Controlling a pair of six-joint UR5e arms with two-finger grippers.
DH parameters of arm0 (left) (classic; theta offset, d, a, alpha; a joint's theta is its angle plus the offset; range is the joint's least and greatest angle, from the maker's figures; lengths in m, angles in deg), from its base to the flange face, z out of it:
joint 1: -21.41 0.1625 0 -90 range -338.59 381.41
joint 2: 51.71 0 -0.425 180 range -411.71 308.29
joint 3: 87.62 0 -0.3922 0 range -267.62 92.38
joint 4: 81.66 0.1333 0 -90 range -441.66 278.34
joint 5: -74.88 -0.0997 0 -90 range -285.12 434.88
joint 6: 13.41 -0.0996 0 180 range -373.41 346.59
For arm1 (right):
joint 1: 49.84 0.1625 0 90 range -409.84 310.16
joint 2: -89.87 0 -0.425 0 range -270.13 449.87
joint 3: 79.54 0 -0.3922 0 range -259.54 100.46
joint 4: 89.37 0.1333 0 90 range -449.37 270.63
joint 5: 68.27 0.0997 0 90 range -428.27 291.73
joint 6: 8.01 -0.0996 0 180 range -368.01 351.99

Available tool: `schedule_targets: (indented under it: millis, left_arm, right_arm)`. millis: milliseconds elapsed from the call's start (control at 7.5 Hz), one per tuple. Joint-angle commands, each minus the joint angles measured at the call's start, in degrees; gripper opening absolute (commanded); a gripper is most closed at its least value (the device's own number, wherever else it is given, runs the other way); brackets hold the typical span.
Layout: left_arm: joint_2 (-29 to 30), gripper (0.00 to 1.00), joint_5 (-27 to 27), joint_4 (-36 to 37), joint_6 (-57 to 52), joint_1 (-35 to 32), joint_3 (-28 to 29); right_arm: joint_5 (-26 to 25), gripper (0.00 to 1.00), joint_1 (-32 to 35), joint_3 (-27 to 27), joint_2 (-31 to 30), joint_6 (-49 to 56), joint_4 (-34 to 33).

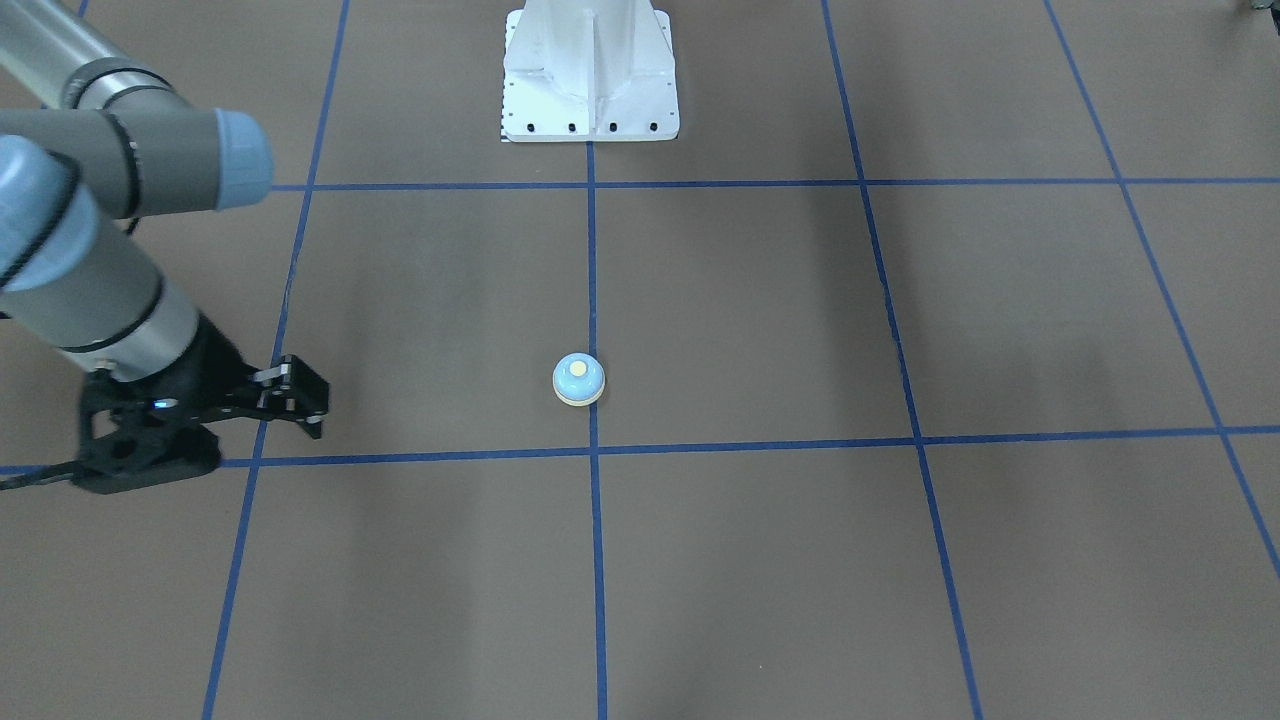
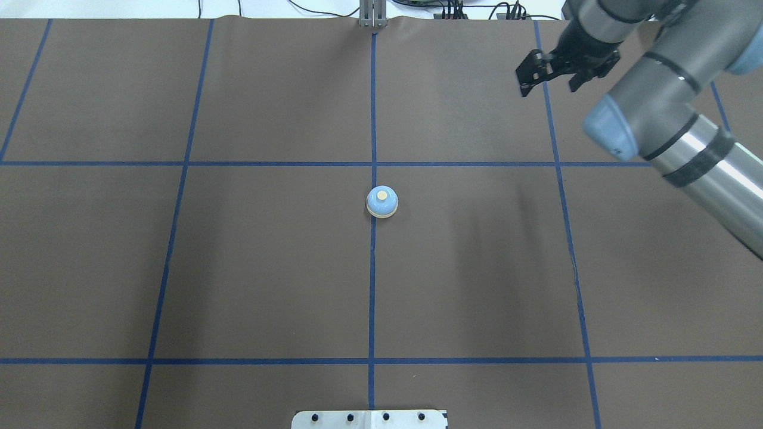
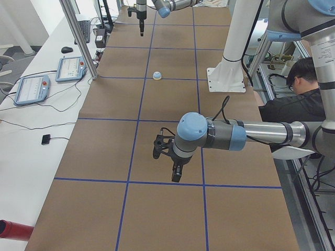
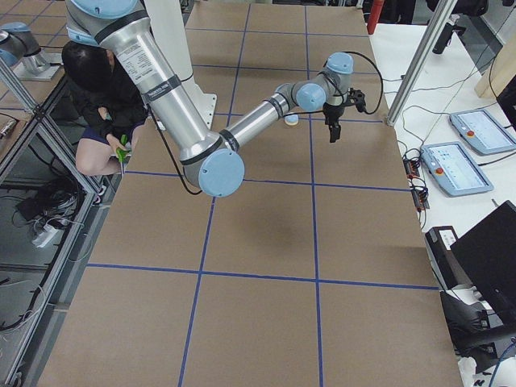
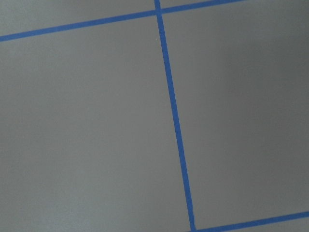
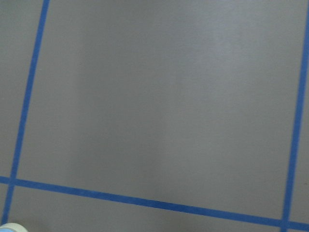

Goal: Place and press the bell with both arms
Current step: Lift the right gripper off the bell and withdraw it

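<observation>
The bell is a light-blue dome with a cream button and stands upright on the centre tape line of the brown table, free of both arms. It also shows in the overhead view and the left-side view. My right gripper hovers far off to the bell's right, toward the table's far edge, its jaws apart and empty; it also shows in the front-facing view. My left gripper shows only in the left-side view, far from the bell; I cannot tell whether it is open or shut.
The white bolted pedestal stands at the robot's edge of the table. Blue tape lines divide the table into squares. Control tablets and a metal post line the far bench. A seated person is beside the robot.
</observation>
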Motion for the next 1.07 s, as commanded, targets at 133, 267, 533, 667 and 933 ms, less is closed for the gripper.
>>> schedule_targets:
  millis: [133, 267, 533, 667, 933]
  left_arm:
    - [1.87, 1.00, -2.70, -1.97, 1.71, 6.14, -0.03]
    - [2.05, 1.00, -4.81, -1.97, 4.23, 8.16, -0.11]
    - [0.92, 1.00, -4.31, -1.88, 6.54, 9.06, -0.55]
    - [-0.14, 1.00, -4.31, -1.97, 6.11, 8.97, -0.73]
    - [-0.32, 1.00, -2.74, -1.97, 6.19, 8.62, 0.32]
  right_arm:
    - [5.87, 1.00, 12.99, 5.34, -14.60, 19.31, -0.02]
    - [5.95, 1.00, 17.03, 5.53, -19.88, 27.99, -0.02]
    - [6.92, 1.00, 23.19, 5.18, -27.90, 33.52, -0.02]
    - [6.92, 1.00, 25.13, 5.44, -31.24, 35.88, 0.07]
    - [6.84, 1.00, 29.97, 5.88, -37.75, 39.59, 0.59]
